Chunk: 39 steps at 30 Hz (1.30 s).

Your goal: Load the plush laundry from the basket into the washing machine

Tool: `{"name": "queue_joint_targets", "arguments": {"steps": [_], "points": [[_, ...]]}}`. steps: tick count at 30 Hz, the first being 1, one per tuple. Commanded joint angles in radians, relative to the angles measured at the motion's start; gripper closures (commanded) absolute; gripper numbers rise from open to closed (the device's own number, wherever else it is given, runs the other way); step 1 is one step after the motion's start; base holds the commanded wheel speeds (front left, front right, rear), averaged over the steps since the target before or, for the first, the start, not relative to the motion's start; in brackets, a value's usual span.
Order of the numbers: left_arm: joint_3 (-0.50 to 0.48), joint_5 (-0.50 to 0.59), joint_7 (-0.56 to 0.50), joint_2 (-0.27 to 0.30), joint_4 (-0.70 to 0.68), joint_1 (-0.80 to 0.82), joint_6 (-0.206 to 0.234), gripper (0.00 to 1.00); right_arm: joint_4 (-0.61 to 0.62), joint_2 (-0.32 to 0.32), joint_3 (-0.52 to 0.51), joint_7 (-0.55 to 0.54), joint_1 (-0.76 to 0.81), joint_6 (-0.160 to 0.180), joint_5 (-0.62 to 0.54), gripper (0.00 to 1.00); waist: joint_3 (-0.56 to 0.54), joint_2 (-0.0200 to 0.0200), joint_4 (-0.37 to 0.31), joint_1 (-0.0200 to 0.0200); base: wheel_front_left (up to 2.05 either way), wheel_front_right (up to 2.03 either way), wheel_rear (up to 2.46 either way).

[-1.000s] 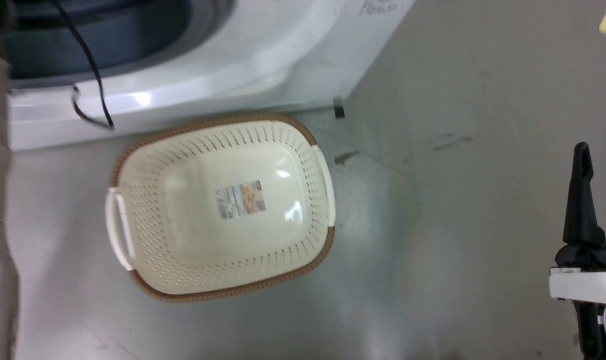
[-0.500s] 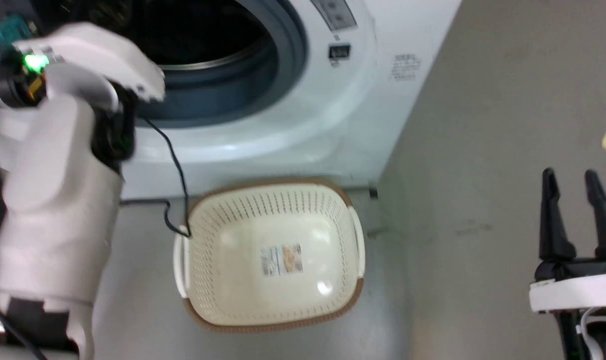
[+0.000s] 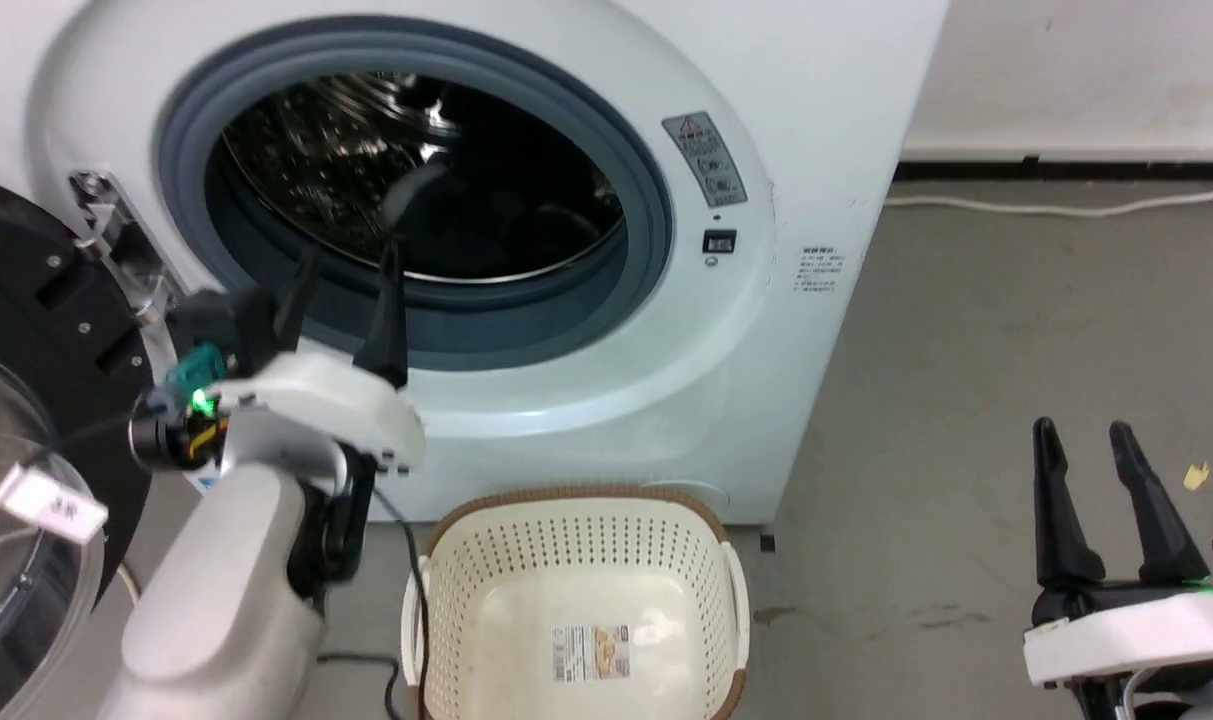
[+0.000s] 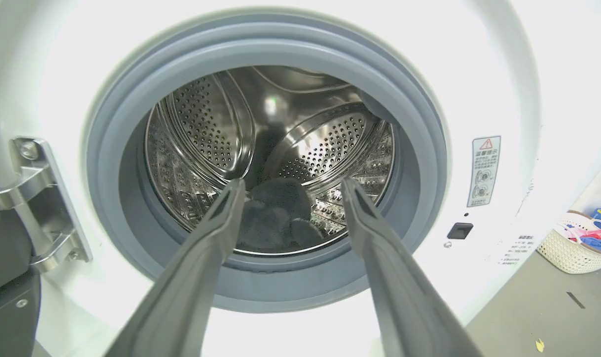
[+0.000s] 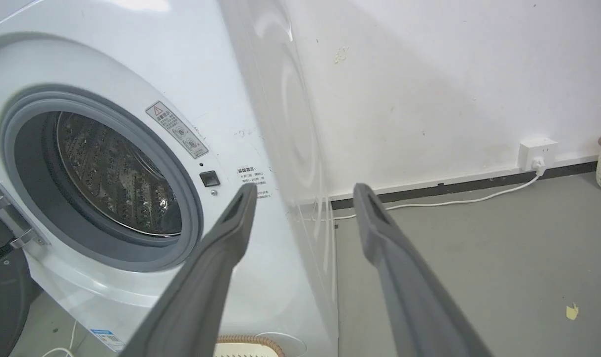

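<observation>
The washing machine (image 3: 606, 400) stands with its black-rimmed door (image 3: 26, 330) swung open to the left, baring the grey ring and the steel drum (image 4: 206, 124). A dark fluffy bundle, the plush laundry (image 4: 275, 218), lies at the bottom of the drum. My left gripper (image 3: 349, 258) hovers open just outside the door ring, its fingers pointing into the opening, and the left gripper (image 4: 291, 184) has nothing between its fingers. The cream basket (image 3: 576, 495) sits on the floor against the washer, holding nothing but its paper label (image 3: 591, 652). Low at the right, my right gripper (image 3: 1079, 430) is open and holds nothing.
A black cable (image 3: 406, 560) hangs from my left arm beside the basket. The door hinge (image 4: 37, 198) juts out left of the opening. A second basket with colourful clothes (image 4: 575, 245) stands farther off. A wall socket (image 5: 538, 148) and white cord (image 5: 454, 201) run along the skirting.
The head camera has tilted up from the floor and basket to the washer's front. My left gripper has come into view before the door opening. The basket holds no laundry throughout.
</observation>
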<state>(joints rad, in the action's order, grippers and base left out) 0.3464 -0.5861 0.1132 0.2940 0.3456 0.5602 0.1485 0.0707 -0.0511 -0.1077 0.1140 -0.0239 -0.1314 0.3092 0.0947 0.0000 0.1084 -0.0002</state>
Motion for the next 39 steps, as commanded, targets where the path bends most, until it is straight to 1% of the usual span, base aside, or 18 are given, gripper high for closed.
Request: {"name": "queue_joint_targets", "arguments": {"steps": [1, 8, 12, 15, 24, 28, 39], "points": [[0.007, 0.013, -0.002, 0.011, -0.032, -0.048, 0.015, 0.0, -0.008, 0.001, 0.006, 0.007, 0.016, 0.001, 0.006, 0.0, -0.027, 0.0, -0.003, 0.0002, 0.0, 0.0, 0.0], [0.027, 0.04, 0.026, 0.037, -0.126, -0.207, 0.058, 0.0, -0.035, 0.001, 0.024, 0.017, 0.037, 0.001, 0.02, 0.0, -0.079, 0.0, -0.013, 0.0002, 0.0, 0.0, 0.0], [0.043, 0.047, 0.038, 0.049, -0.148, -0.289, 0.068, 0.0, -0.048, 0.001, 0.034, 0.024, 0.052, 0.001, 0.025, 0.0, -0.104, 0.0, -0.018, 0.0002, 0.0, 0.0, 0.0], [0.054, 0.046, 0.056, 0.061, -0.165, -0.356, 0.066, 0.0, -0.056, 0.001, 0.052, 0.03, 0.069, 0.001, 0.016, 0.0, -0.117, 0.0, -0.02, 0.0002, 0.0, 0.0, 0.0], [0.042, 0.019, 0.098, 0.057, -0.175, -0.425, 0.057, 0.0, -0.071, 0.001, 0.074, 0.038, 0.096, 0.001, -0.02, 0.0, -0.126, 0.0, -0.02, 0.0002, 0.0, 0.0, 0.0], [0.038, 0.014, 0.116, 0.05, -0.164, -0.454, 0.059, 0.0, -0.082, 0.001, 0.089, 0.033, 0.103, 0.001, -0.057, 0.0, -0.127, 0.0, -0.025, 0.0002, 0.0, 0.0, 0.0], [0.033, 0.023, 0.134, 0.047, -0.156, -0.476, 0.059, 0.0, -0.104, 0.001, 0.105, 0.003, 0.121, 0.001, -0.11, 0.0, -0.128, 0.0, -0.025, 0.0002, 0.0, 0.0, 0.0]]}}
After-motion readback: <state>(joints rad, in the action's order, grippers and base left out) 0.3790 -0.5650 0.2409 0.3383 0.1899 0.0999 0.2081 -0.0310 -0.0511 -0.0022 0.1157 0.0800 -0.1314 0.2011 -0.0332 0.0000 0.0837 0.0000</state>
